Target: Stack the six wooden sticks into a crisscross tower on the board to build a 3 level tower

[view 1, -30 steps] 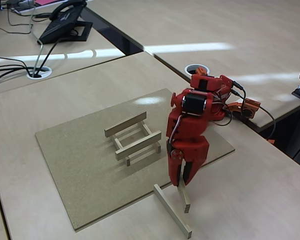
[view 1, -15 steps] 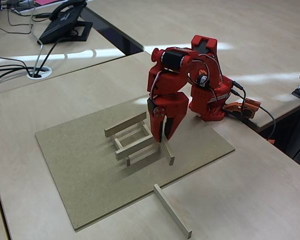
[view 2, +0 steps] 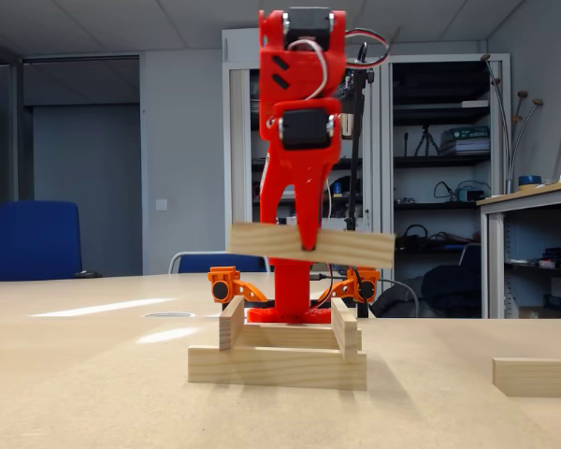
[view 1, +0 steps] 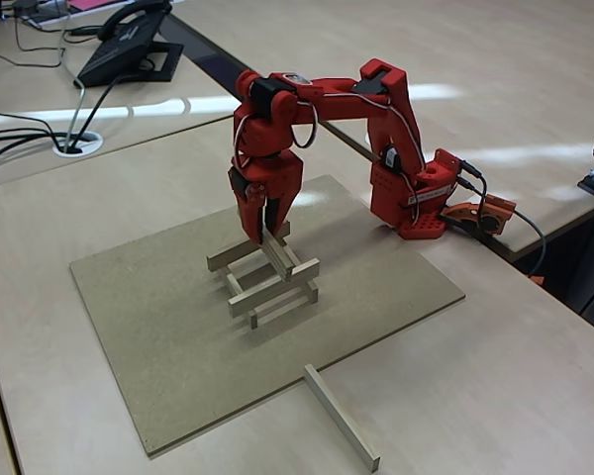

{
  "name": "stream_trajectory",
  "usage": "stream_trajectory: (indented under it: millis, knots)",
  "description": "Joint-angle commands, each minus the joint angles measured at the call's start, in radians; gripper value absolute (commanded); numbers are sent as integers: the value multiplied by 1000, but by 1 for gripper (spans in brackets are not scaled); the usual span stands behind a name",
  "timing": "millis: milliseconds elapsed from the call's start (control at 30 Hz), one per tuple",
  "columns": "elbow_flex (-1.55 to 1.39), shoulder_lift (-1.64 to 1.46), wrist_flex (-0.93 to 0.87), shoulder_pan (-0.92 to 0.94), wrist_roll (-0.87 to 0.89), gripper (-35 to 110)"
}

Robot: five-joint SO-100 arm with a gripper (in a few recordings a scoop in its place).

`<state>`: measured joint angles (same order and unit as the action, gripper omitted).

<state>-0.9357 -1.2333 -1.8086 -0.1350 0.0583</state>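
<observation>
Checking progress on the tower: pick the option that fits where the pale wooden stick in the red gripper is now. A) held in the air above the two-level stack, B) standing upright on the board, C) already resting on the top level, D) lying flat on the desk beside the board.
A: the red two-finger gripper holds the pale wooden stick clear above the crisscross stack, with open space beneath it.

From my low fixed view, the tower's far bottom stick shows behind the near one. The loose stick runs off the right edge. The gripper's fingertips overlap the held stick, so I can't see where they grip.
</observation>
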Motion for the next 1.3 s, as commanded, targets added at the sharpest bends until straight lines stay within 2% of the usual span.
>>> stream_trajectory:
  millis: [0, 433, 1000, 1267]
  knots:
    - [60, 28, -8, 26, -34, 0]
    - [324, 241, -8, 32, -18, 0]
    - [362, 311, -9, -2, 28, 1]
    - [351, 316, -14, -3, 38, 9]
